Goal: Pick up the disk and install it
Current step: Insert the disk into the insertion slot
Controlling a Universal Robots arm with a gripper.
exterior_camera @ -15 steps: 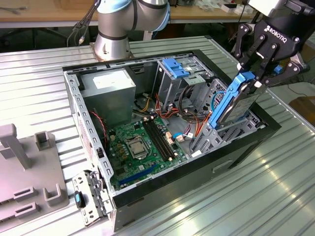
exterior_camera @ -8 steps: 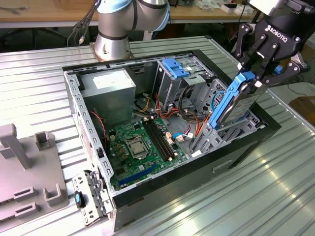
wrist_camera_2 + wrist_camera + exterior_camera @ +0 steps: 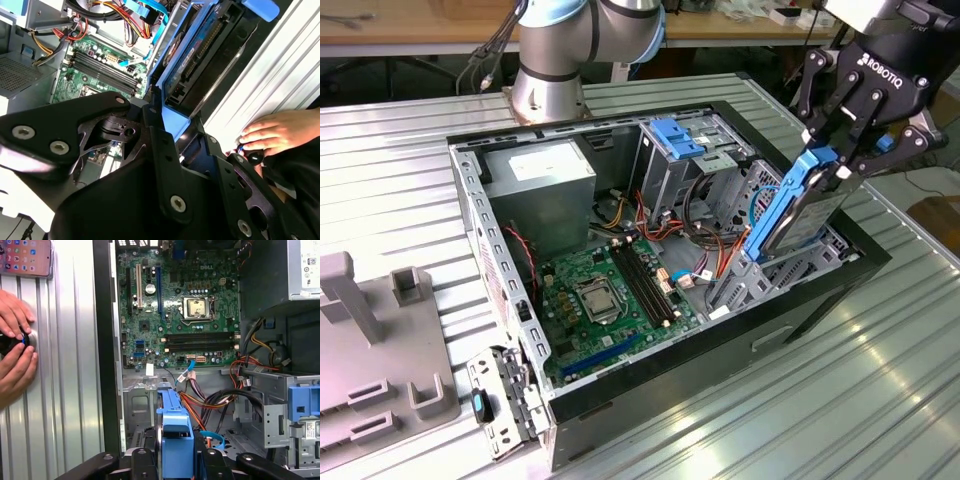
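the disk [image 3: 800,210] hangs clamped in the end effector [image 3: 832,166].

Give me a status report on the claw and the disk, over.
Claw shut on disk. Disk tilted on edge, lower end at the drive cage, not seated. Cables beside the cage; a hand outside the case.

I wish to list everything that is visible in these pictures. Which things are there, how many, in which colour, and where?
computer case: one, black, open, on the table
table: one, silver ribbed metal
circuit board: one, green, on the case floor
power box: one, grey, inside the case
disk: one, dark with blue rails, tilted, lower end in the case
plastic stand: one, grey, exterior view's left
phone: one, pink, on the table
person's hands: two, beside the case
pincer: one, black, shut on the disk's upper end
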